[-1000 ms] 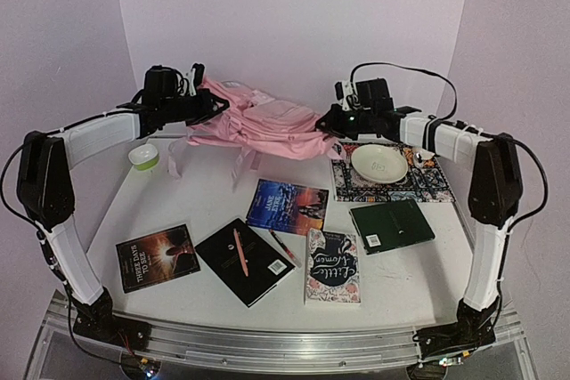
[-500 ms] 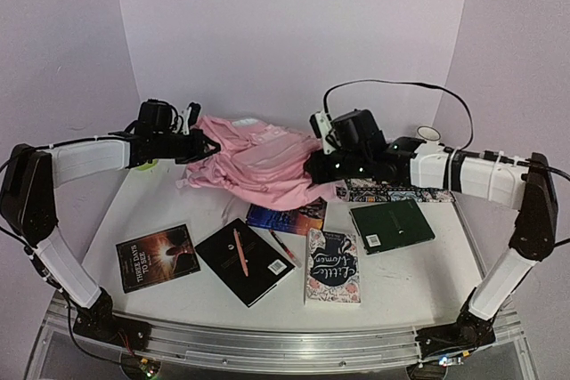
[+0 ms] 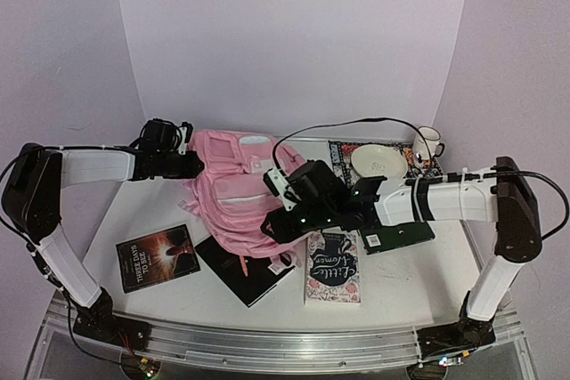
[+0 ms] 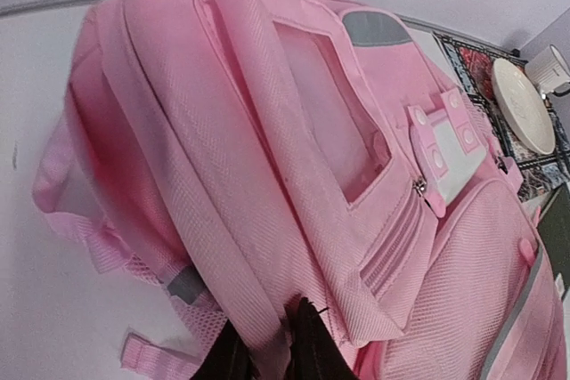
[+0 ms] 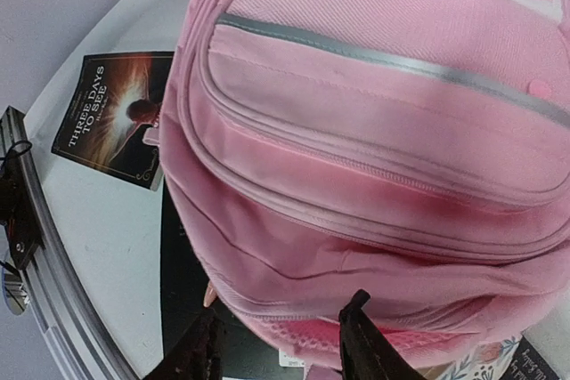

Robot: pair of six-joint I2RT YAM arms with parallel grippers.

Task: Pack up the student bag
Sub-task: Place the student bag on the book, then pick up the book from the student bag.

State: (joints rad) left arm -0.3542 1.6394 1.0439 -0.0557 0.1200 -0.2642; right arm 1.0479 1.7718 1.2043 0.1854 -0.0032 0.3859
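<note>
Apparently nothing is packed yet: the student bag (image 3: 240,198) lies mid-table, seemingly zipped, partly covering a black book (image 3: 254,278). Left gripper (image 4: 267,344) pinches its fabric; right gripper (image 5: 283,313) gapes at its bottom edge.

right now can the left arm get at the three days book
Probably yes: the book lies uncovered beside the bag, on the left arm's side. But the left gripper is pinching the bag, so it must let go first.
</note>
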